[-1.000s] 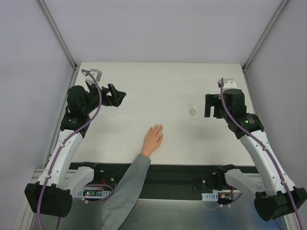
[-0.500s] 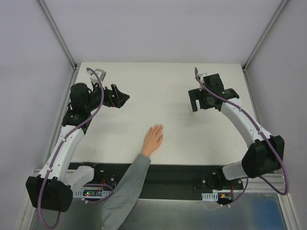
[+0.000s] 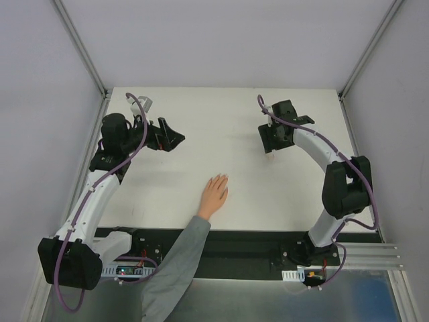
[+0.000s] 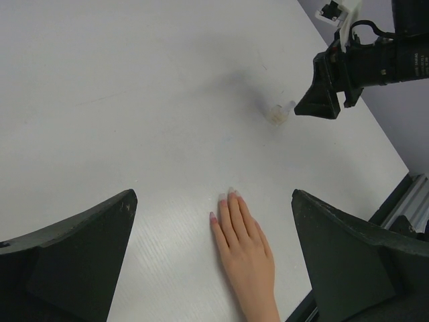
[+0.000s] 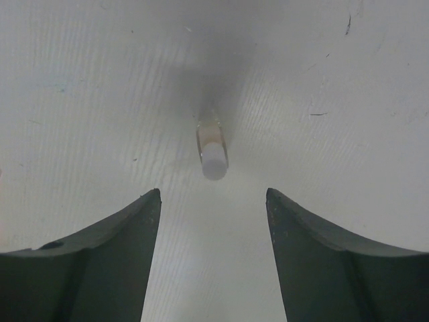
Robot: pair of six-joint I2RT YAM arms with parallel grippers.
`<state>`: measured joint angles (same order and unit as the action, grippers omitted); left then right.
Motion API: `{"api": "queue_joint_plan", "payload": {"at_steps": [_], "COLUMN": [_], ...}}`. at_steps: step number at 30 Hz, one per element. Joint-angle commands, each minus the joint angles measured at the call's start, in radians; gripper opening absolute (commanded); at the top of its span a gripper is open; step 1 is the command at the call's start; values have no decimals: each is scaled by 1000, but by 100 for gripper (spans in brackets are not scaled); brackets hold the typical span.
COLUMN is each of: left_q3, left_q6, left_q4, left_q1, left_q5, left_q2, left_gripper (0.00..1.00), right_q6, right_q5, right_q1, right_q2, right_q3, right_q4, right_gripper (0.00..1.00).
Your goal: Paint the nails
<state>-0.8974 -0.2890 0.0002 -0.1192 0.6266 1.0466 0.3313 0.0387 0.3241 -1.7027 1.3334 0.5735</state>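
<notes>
A pale hand [image 3: 215,195] with a grey sleeve lies flat on the white table, its nails [image 3: 222,178] pointing away from the arm bases. In the left wrist view the nails [image 4: 228,196] look pinkish with pale tips. My left gripper [image 3: 175,139] hovers open, far left of the hand, and looks down at it between its fingers [image 4: 74,261]. A small translucent bottle [image 5: 212,151] with a white cap stands just beyond the tips of my right gripper [image 5: 213,194], which is open with nothing between its jaws. From above, the right gripper [image 3: 271,149] hangs over the bottle [image 3: 271,158].
The grey sleeve [image 3: 175,261] crosses the table's near edge between the two arm bases. Grey walls and metal posts [image 3: 80,47] enclose the table on three sides. The right gripper [image 4: 322,100] shows beside the bottle [image 4: 277,114] in the left wrist view.
My right arm has swung left and down from beside the bottle to directly over it. The left gripper has edged slightly right. The hand has not moved.
</notes>
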Motion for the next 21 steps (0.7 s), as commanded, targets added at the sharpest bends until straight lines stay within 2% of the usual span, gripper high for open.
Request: {"api": "queue_joint_plan", "payload": {"at_steps": [1,13,21], "left_q3": [-52,-60,-60], "left_q6": [-24,-30,-30], "left_q4": [12,9,7], "left_q1": [-10,-10,-10], "left_q5": [50,68,68], "left_q2": [18,38,46], "left_gripper": [99,99,99], "right_q6": [6,5,3], "right_q5": [-28,-10,-14], "right_q1": [-11,-8,-8], "right_q2": [-38,-74,-95], "right_q3": [46,29,27], "right_q4": [-40,-60,-63], "right_gripper": [62,47,41]}}
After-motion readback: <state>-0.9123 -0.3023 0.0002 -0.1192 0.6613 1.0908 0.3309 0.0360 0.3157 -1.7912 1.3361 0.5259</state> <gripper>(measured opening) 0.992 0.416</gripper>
